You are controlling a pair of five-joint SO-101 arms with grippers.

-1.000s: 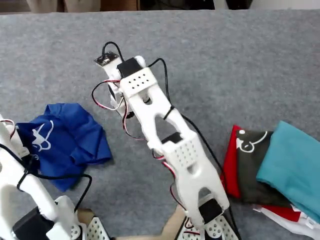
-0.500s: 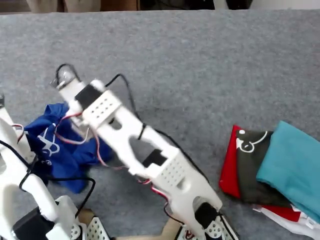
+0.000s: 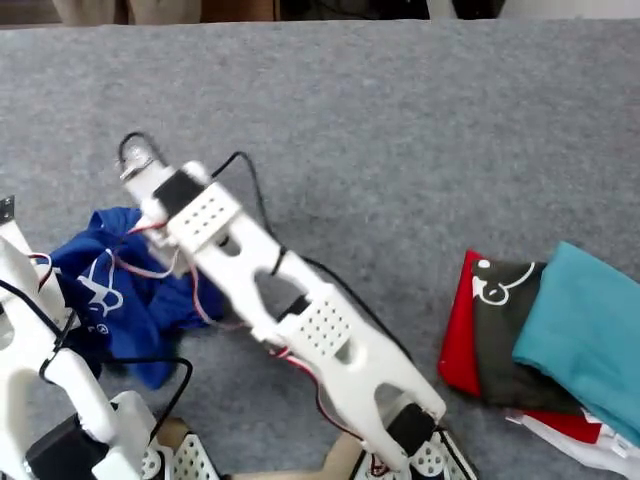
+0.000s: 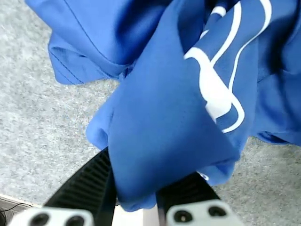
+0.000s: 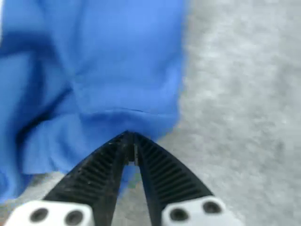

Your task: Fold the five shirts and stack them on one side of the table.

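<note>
Left end effector [image 4: 135, 190] clamps a fold of the blue shirt [image 3: 112, 292]; right end effector [image 5: 131, 142] pinches its hem.

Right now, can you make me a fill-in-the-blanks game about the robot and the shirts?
1. The left end effector pinches a fold of the ____ shirt.
2. The teal shirt lies on ____ of the dark shirt.
3. The dark shirt lies on a ____ shirt.
4. The table has a ____ cover.

Missing words: blue, top, red, grey.
</note>
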